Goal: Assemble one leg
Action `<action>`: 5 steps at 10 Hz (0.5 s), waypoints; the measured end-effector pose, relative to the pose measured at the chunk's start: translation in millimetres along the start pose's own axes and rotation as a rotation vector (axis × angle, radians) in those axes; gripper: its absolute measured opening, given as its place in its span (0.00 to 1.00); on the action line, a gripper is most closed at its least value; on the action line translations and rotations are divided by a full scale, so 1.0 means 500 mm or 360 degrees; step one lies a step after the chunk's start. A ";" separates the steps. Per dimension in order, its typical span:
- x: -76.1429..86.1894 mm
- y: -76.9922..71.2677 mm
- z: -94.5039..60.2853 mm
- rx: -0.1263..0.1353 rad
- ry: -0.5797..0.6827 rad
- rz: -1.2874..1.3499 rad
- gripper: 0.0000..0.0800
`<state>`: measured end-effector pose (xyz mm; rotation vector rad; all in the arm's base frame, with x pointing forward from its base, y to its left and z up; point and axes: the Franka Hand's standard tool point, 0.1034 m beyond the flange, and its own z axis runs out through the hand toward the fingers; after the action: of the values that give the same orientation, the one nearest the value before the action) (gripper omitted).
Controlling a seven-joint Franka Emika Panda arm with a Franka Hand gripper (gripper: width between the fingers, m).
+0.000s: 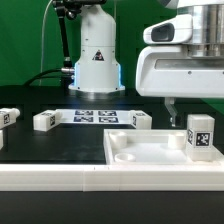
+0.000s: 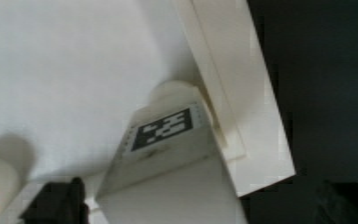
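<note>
Four legs show in the exterior view. One leg stands upright in the white tray, in the corner at the exterior view's lower right, tag toward the camera. Three other legs sit on the dark worktop near the marker board. The fingers hang over the tray, on either side of the upright leg and clear of it. Wrist view: fingers spread apart, grasping nothing, and the leg sits against the tray's rim.

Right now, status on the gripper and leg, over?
Gripper above the tray, jaws open, holding nothing. Leg upright at the tray's corner, not gripped. Leg between the open jaws.
</note>
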<state>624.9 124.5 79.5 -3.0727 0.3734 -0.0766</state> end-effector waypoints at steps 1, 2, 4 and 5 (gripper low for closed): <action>0.001 -0.001 0.002 -0.0005 0.0022 -0.0112 0.81; 0.001 0.003 0.004 -0.0007 0.0033 -0.0201 0.81; 0.005 0.015 0.006 -0.0018 0.0040 -0.0423 0.81; 0.005 0.014 0.006 -0.0017 0.0039 -0.0424 0.81</action>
<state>625.9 117.4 76.5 -3.1143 -0.0369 -0.1220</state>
